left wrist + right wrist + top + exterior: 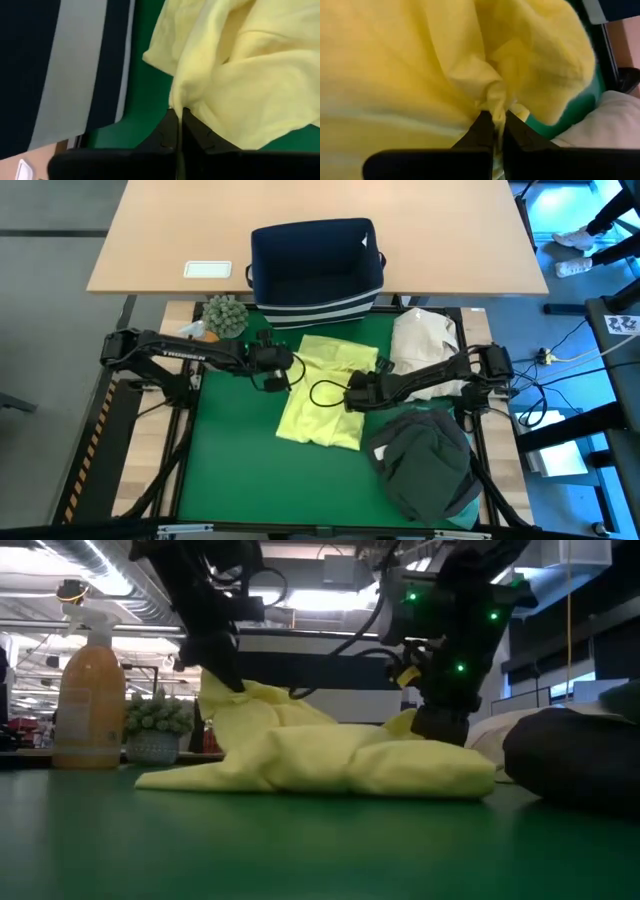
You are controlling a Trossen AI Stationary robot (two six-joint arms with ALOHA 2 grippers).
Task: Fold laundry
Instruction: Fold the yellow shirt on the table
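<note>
high view: both arms reach inward over the green tabletop (230, 470), left gripper (282, 369) and right gripper (352, 394) jaws pinching the yellow-green shirt (325, 395) at opposite edges; navy bin (315, 260) behind

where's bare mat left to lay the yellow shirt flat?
Free: the mat's left side, between its left edge and the yellow shirt, and the near strip left of the dark garment pile. Crowded: right side, with the pile and cream bundle. Left gripper and right gripper both pinch the shirt.
</note>
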